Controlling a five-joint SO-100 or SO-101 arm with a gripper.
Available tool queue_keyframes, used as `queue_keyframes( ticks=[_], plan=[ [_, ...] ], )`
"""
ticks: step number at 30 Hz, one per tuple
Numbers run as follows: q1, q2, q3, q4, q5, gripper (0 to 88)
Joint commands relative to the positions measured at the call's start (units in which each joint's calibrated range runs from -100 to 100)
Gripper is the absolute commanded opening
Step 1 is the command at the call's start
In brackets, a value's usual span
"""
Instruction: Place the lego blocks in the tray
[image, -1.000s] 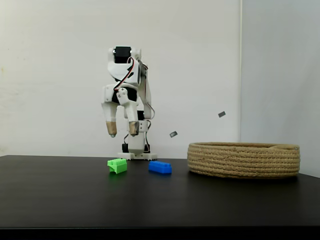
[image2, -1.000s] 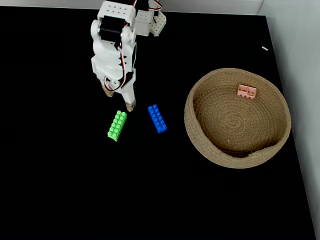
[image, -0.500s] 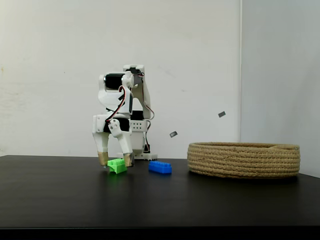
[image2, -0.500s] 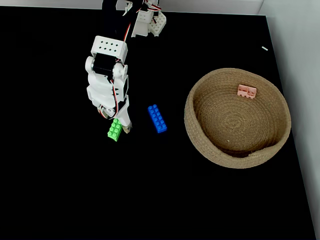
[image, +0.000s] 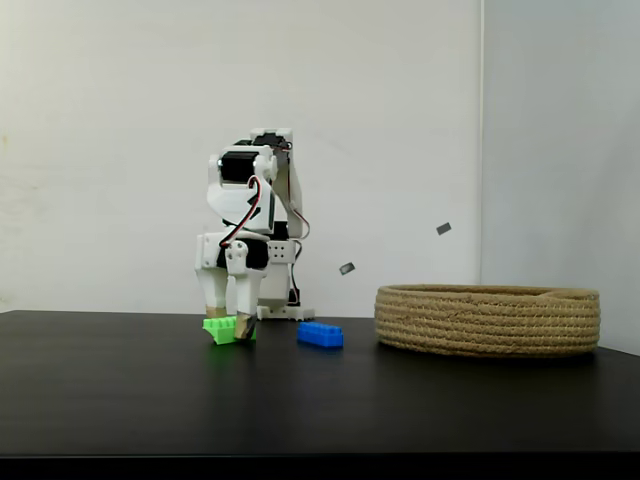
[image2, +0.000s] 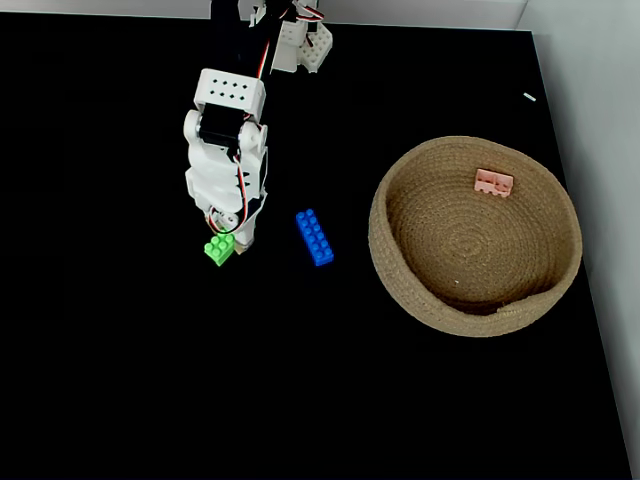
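My gripper (image: 229, 322) (image2: 228, 238) is down at the black tabletop, its fingers closed around the far part of the green lego block (image: 224, 331) (image2: 218, 250), which sits slightly tilted and is partly hidden under the wrist from above. The blue lego block (image: 320, 334) (image2: 314, 238) lies free on the table just to the right of it. Further right stands the tray (image: 488, 320) (image2: 385, 215), a round coiled-rope basket. A pale pink lego block (image2: 494, 182) rests inside it near the far wall.
The arm's base (image: 272, 312) (image2: 290, 40) stands at the back of the table against a white wall. The table's right edge (image2: 565, 170) runs close beside the tray. Open black tabletop lies in front of the blocks.
The gripper came down from above onto the green block and its fingers closed on it. The block has shifted and turned a little. Blue and pink blocks are unmoved.
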Motion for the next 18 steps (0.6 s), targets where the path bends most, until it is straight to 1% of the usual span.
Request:
queue_keyframes(
  ticks=[1, 4, 7, 8, 13, 16, 18],
  plan=[
    [-1.3, -12.7, 0.6, 6.4, -1.4, 0.0],
    [-3.1, -21.6, -0.4, 15.3, -1.4, 0.0],
    [-6.7, -30.2, -1.0, 26.0, -0.3, 0.0],
    [-8.5, -32.7, -0.9, 27.8, -0.6, 0.0],
    [-21.1, -40.9, -1.0, 27.8, -8.5, 0.0],
    [-28.8, -41.2, -2.0, 26.2, -13.7, 0.0],
    [-32.8, -40.6, -2.0, 23.8, -15.6, 0.0]
  ],
)
